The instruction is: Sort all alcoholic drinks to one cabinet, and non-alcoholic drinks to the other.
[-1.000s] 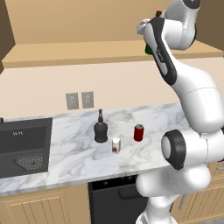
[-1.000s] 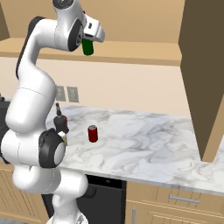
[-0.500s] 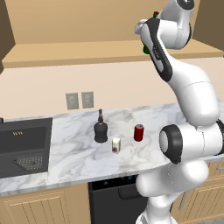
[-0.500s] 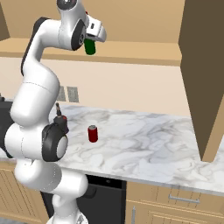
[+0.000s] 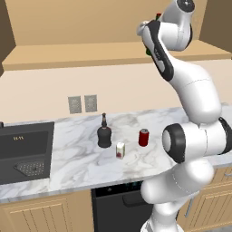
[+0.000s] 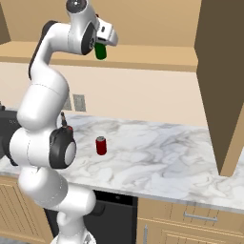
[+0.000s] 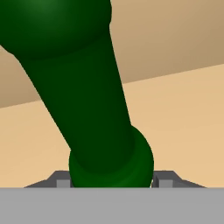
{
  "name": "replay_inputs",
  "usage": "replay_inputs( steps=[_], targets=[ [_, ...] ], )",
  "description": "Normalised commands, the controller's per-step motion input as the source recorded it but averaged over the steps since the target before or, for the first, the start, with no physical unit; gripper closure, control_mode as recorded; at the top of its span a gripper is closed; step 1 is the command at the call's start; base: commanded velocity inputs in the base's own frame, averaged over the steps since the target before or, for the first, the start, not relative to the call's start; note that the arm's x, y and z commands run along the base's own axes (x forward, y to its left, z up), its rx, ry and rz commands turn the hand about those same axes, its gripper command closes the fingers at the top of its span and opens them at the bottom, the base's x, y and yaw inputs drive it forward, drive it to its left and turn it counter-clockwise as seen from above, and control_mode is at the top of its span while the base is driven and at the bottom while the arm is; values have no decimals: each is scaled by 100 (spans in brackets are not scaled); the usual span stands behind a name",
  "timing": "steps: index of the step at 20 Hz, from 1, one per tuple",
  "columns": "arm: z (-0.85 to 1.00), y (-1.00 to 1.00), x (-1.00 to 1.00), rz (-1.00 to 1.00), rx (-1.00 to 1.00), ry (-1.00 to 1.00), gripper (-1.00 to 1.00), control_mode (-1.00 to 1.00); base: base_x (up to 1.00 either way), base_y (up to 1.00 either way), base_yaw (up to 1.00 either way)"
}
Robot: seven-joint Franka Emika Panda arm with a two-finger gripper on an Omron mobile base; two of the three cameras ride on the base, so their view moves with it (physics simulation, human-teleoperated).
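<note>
From the left base view, the arm's reaching way up at the open cabinet shelf (image 5: 90,54), while the black bottle (image 5: 104,133), white carton (image 5: 120,150) and red can (image 5: 143,137) sit close together on the marble surface (image 5: 68,163). The right base view has the gripper (image 6: 104,40) up high, clamped on the green bottle (image 6: 100,50) just above the shelf. In the hand view, that bottle sits wedged between the fingertips (image 7: 164,181).

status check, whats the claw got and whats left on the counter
Claw shut on green bottle, raised at the open cabinet shelf. Black bottle, white carton, red can on the counter, unsorted. Nothing blocking the shelf.
</note>
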Motion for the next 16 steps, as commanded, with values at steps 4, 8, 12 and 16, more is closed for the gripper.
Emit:
replay_inputs(
  steps=[4,8,12,16],
  targets=[
    [-10,0,26,-2,0,1,100,-100,0,0,0],
    [-10,0,24,-2,0,1,100,-100,0,0,0],
    [-8,0,22,-2,0,0,100,-100,0,0,0],
    [-6,0,22,-1,0,0,100,-100,0,0,0]
  ],
)
